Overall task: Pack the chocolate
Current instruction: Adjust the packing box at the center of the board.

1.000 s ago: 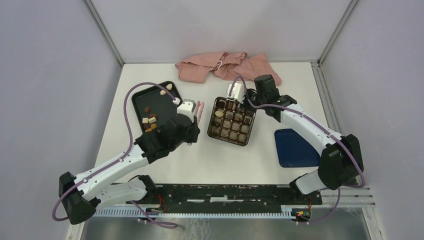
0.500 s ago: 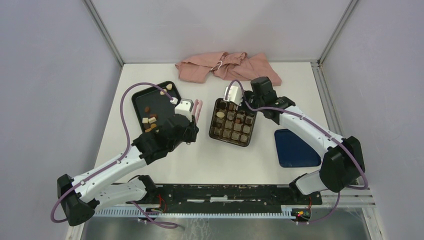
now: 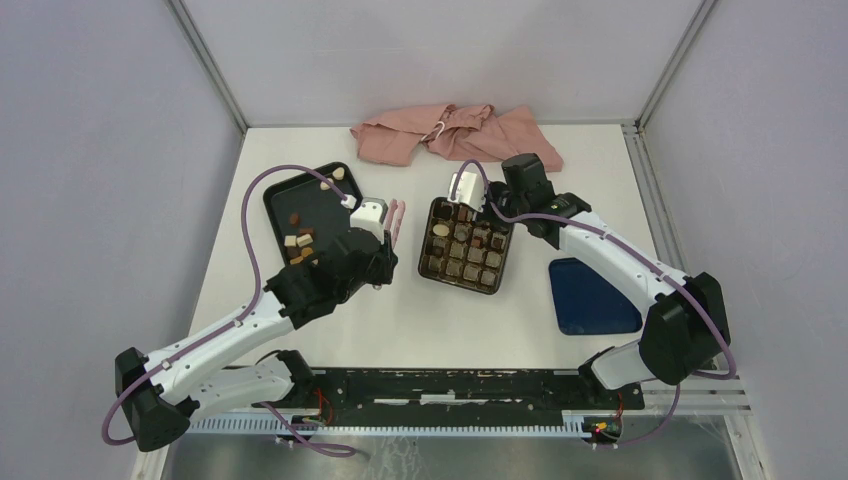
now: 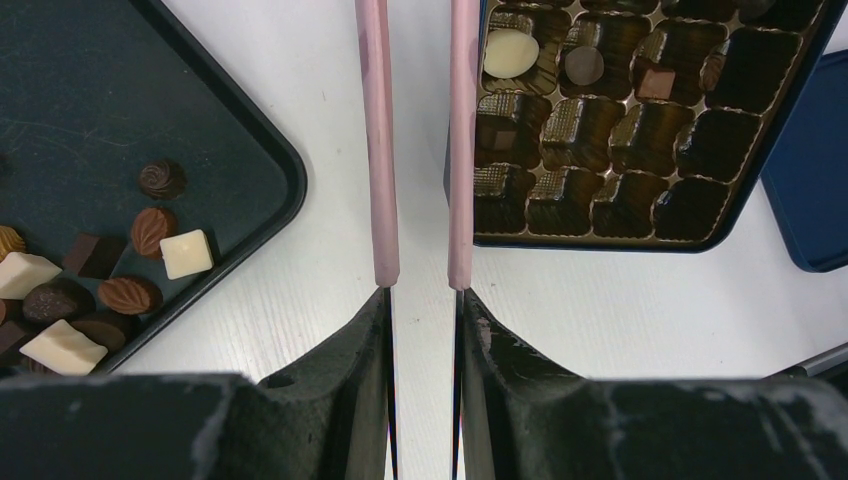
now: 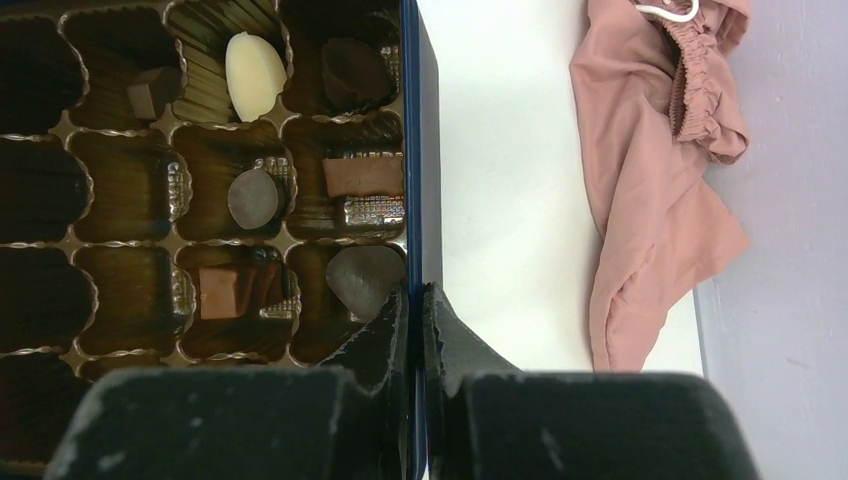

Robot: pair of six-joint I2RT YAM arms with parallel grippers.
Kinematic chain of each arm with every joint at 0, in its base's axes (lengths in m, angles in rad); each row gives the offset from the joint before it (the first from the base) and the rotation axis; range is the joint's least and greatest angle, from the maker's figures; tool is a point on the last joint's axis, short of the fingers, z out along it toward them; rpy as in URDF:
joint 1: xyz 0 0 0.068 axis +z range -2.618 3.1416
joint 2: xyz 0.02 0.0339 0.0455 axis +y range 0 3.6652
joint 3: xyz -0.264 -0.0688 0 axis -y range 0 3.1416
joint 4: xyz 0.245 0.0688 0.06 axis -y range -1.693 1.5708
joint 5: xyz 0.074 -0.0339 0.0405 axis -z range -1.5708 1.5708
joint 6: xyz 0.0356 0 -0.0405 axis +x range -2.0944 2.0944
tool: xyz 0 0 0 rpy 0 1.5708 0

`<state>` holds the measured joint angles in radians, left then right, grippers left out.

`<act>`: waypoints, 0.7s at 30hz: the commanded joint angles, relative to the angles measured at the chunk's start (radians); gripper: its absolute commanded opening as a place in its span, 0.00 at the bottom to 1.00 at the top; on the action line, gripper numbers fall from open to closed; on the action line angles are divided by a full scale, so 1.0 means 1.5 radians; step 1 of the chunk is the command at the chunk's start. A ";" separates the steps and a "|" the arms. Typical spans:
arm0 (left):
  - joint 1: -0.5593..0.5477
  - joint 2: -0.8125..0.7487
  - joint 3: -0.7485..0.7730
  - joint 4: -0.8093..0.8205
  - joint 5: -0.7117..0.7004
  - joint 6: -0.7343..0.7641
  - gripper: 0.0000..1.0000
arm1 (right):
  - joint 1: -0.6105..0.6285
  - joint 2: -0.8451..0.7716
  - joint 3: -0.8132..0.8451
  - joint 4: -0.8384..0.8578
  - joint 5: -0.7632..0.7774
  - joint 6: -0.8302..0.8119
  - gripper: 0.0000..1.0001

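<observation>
Seemingly between picks; clamped right tool [image 5: 413,292] on box [image 5: 411,120] wall; hung left tool [image 3: 396,208] empty, slightly apart, loose chocolate [image 4: 185,253] in tray [image 4: 250,130] to its left; next, probably needed swinging left, lowering onto one piece.

Chocolates [image 3: 298,240] lie on the tray [image 3: 290,195] at left and in the box [image 4: 690,205] right of it. A lid [image 3: 590,295] lies right of the box, a cloth [image 3: 450,135] behind it.

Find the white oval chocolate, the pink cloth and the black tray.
white oval chocolate [image 5: 255,75], right wrist view, its middle
pink cloth [image 3: 400,140], top view, left fold
black tray [image 3: 300,198], top view, bare floor
</observation>
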<state>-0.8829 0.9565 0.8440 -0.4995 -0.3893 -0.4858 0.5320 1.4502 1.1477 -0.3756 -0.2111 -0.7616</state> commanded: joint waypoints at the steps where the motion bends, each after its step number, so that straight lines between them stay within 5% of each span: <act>1: 0.002 0.002 0.005 0.023 -0.010 0.033 0.34 | 0.000 -0.018 0.024 0.045 -0.023 0.008 0.00; 12: 0.003 0.007 0.004 0.020 -0.007 0.035 0.34 | -0.007 -0.008 0.013 0.053 -0.045 0.016 0.00; 21: 0.003 0.006 -0.007 0.017 -0.007 0.032 0.34 | -0.102 0.053 0.010 0.053 -0.226 0.089 0.00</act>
<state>-0.8829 0.9688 0.8417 -0.4995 -0.3893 -0.4854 0.4473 1.4807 1.1473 -0.3634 -0.3676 -0.7147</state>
